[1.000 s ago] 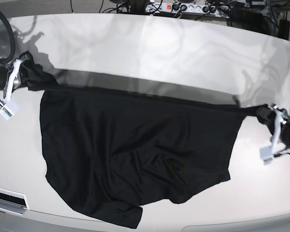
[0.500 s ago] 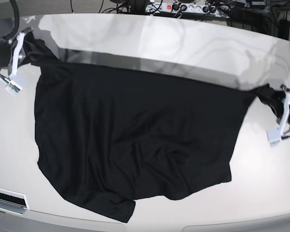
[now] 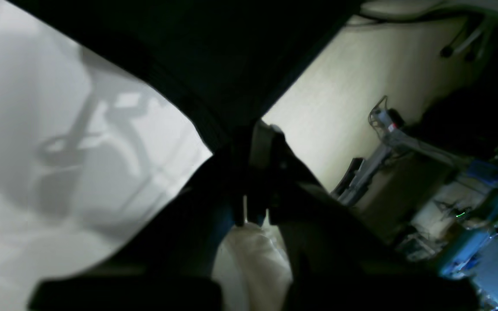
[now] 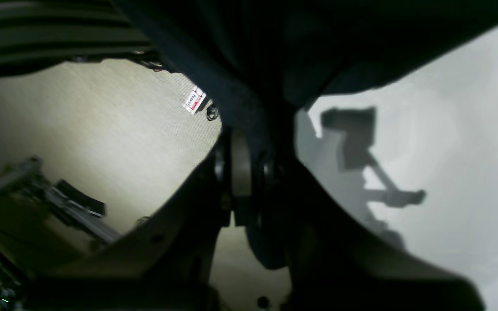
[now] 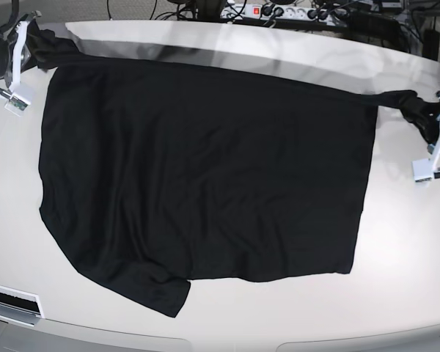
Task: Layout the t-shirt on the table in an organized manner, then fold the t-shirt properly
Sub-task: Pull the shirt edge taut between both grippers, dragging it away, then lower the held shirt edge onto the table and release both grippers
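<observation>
The black t-shirt lies spread over the off-white table, one sleeve folded at its front left. Its far edge is stretched taut between the two grippers. My right gripper is at the far left corner, shut on a bunched corner of the shirt. My left gripper is at the right, shut on the opposite corner. In the left wrist view the left gripper pinches black t-shirt fabric above the table. In the right wrist view the right gripper clamps the t-shirt beside the table.
A power strip with cables lies behind the table's far edge. A white slotted part sits at the front left edge. Past the table's edge the wrist views show carpet floor and dim equipment.
Both grippers have moved toward the far edge, dragging the shirt's taut edge away from the front. The fabric has slid after them and now lies flatter and wider.
</observation>
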Action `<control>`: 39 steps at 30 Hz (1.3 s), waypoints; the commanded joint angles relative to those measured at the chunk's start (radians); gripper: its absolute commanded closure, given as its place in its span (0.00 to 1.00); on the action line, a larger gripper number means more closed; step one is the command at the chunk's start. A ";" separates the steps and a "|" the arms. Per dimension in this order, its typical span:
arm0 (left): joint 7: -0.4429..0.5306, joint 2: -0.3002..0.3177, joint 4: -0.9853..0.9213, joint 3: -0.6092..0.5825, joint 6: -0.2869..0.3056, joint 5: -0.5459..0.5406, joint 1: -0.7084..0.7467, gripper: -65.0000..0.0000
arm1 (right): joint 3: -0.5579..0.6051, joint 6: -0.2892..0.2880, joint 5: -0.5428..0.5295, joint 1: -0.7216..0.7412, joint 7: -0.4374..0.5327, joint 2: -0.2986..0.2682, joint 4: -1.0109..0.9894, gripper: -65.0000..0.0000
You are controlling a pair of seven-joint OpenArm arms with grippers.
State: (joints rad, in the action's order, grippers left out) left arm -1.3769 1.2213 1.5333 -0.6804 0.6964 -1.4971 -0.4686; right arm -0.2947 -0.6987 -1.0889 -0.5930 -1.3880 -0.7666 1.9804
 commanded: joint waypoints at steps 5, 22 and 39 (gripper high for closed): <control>-0.019 0.090 0.122 0.013 0.002 0.014 -0.019 1.00 | -0.011 0.001 0.012 0.000 0.003 -0.022 0.032 1.00; -0.019 0.112 0.144 0.013 0.002 0.014 0.240 1.00 | -0.011 0.001 -0.013 -0.130 -0.008 -0.009 0.035 1.00; 0.047 0.102 0.210 0.013 0.002 0.274 0.249 1.00 | -0.011 0.022 0.047 -0.103 0.208 -0.010 0.051 1.00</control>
State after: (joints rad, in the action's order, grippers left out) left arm -1.3136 1.2919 1.7393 -0.6788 0.6964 -1.2266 -0.2085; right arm -0.2951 -0.6777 -1.0454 -0.6987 -1.1877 -0.7567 2.0171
